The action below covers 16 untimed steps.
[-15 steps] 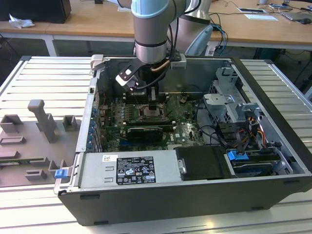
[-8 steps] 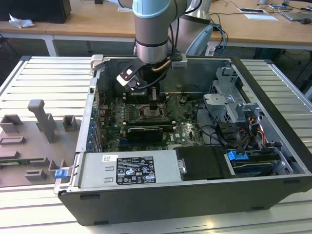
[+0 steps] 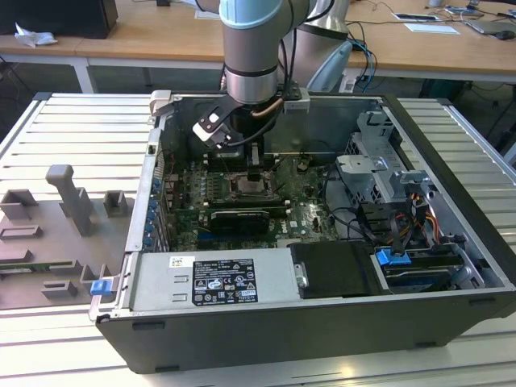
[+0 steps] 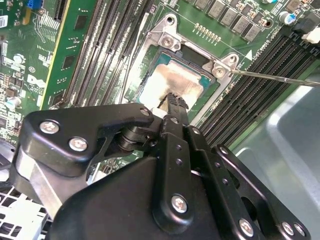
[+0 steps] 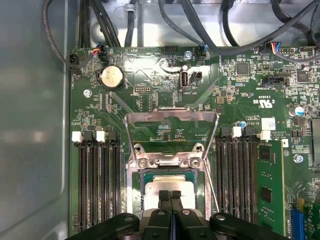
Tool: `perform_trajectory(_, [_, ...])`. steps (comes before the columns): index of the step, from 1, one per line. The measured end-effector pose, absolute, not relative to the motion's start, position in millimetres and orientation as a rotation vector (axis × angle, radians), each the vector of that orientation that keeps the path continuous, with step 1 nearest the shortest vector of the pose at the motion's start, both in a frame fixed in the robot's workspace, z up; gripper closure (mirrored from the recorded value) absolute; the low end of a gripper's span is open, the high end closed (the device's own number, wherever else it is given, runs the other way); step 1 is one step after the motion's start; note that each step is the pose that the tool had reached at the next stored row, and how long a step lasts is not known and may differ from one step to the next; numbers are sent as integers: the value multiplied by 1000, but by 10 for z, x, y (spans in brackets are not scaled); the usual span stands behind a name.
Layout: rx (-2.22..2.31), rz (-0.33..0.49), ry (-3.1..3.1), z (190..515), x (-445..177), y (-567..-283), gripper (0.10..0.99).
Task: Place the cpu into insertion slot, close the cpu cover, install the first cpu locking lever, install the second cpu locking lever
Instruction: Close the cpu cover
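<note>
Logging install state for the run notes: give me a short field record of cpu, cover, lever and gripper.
cpu: lying in the insertion slot
cpu cover: open, tipped back off the slot
locking lever: thin rod out over the memory slots, unlatched
gripper: jaws together, tips at the cpu top; contact unclear

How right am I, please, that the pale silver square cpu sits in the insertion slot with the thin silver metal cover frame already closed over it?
Not quite: the thin silver metal cover frame is open, swung back on its hinge, as the first wrist view shows. The pale silver square cpu does sit in the insertion slot.
</note>
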State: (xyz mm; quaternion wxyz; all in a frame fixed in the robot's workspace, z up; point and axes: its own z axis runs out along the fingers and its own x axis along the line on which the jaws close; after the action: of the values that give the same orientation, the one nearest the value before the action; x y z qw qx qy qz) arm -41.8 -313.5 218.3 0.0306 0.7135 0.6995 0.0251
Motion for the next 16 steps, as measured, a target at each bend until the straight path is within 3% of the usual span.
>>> perform_trajectory(16, [2203,74,2155,2273,-366,-3133,980])
